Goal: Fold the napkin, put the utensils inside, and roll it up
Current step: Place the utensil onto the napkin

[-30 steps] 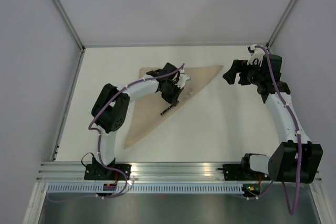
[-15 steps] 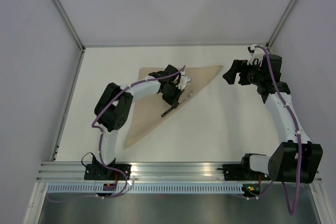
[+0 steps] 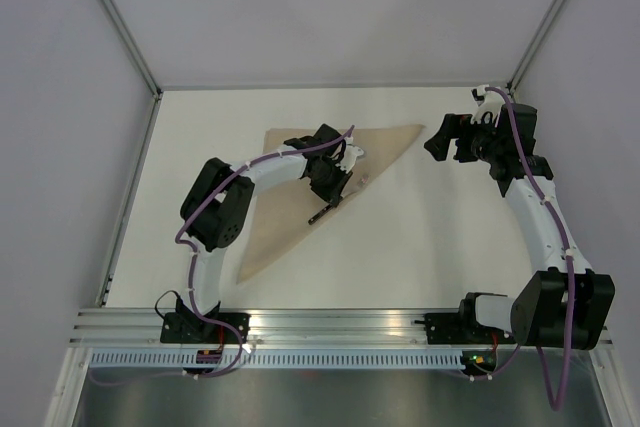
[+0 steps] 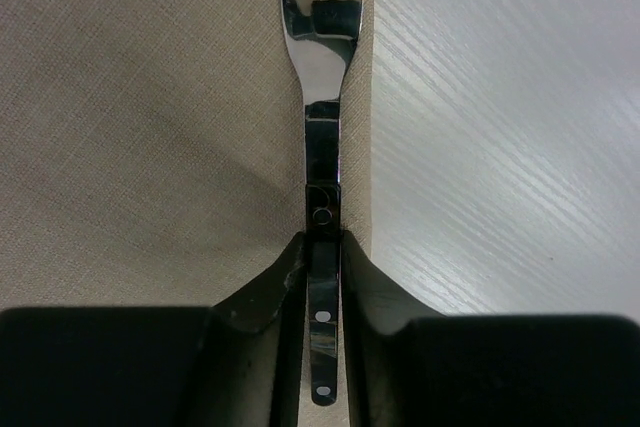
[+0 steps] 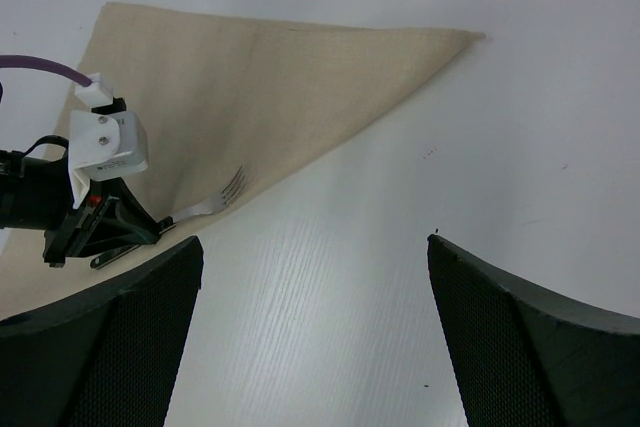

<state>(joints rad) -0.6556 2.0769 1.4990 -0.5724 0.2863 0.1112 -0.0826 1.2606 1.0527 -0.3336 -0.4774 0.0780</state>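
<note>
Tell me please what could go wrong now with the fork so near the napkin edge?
1. The shiny metal fork is right along the long edge of the beige woven napkin; released here, it may slip onto the white table.
2. The left gripper pinches only the thin handle, so the fork may swivel.

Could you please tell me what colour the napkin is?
The napkin is plain beige-tan with no pattern; its weave shows best in the left wrist view.

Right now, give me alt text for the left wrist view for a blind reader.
The left gripper clamps a silver fork by its handle, tines pointing away. The fork runs over the beige napkin just inside its edge, with white table to the right.
</note>
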